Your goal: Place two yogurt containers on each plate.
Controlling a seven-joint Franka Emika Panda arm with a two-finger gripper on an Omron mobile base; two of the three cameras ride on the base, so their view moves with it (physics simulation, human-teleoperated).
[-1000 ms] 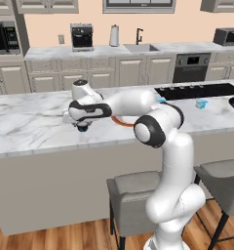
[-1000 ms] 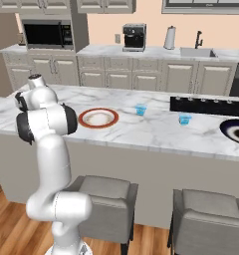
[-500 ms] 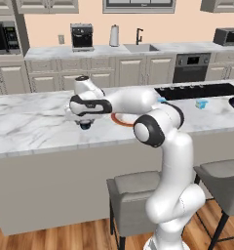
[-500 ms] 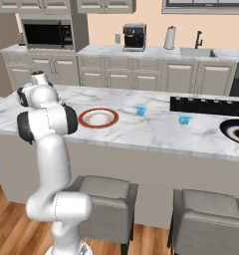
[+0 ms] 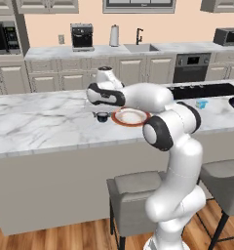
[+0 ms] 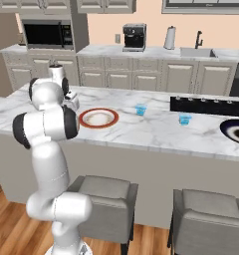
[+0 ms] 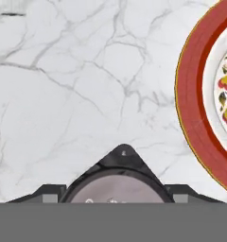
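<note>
Yogurt cup dark w/ pale round top, between end effector tips, grip unclear, beside red-rimmed plate

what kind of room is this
A rendered home kitchen, it seems: a marble island counter with stools, a black cooktop, and a microwave among cream cabinets.

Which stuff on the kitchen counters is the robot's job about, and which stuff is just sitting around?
For the job:
- red-rimmed plate
- dark plate
- two light blue yogurt cups
- dark cup between the gripper fingers, beside the red-rimmed plate

Just sitting around:
- coffee machine
- microwave
- paper towel roll
- cooktop
- stools
</note>
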